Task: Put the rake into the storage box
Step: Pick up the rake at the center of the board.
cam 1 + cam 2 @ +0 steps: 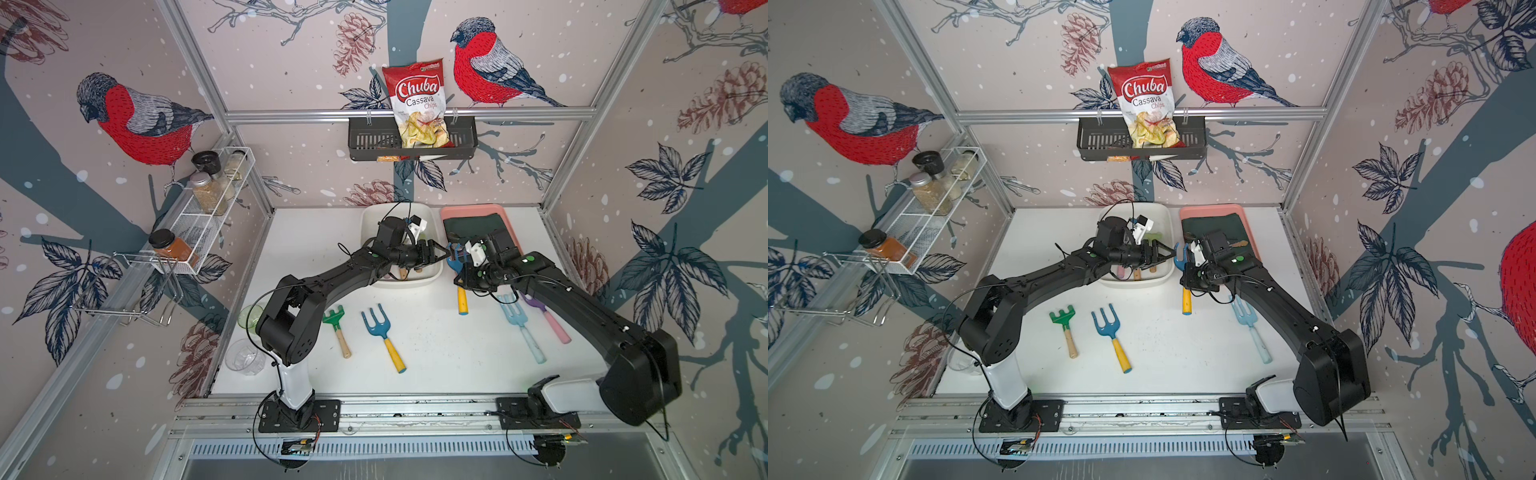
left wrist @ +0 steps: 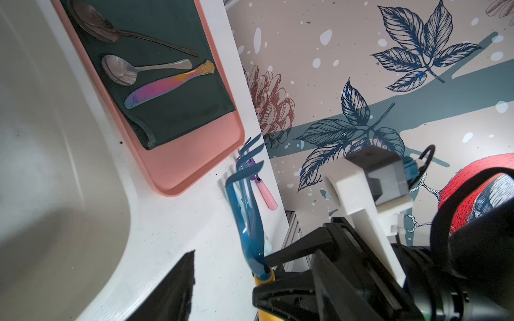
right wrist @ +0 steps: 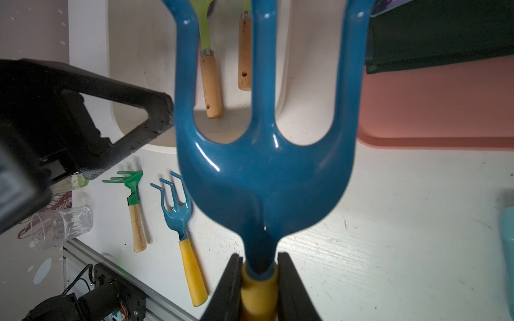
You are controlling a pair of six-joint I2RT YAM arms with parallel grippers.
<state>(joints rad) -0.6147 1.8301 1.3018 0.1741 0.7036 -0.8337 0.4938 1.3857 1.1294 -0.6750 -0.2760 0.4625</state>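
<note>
Slippage is the risk: the right tool (image 3: 260, 286) pinches the rake (image 3: 264, 172) by its handle, aloft beside the storage box (image 1: 374, 224), while the left tool (image 1: 440, 252) (jaws spread) flanks its head; a mistimed release could drop it outside.

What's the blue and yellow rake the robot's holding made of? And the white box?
Rake head: glossy blue with bright glints, probably painted metal, maybe hard plastic. Handle: dull yellow, likely painted wood or plastic. Box: smooth matte white with rounded corners, looks like plastic.
</note>
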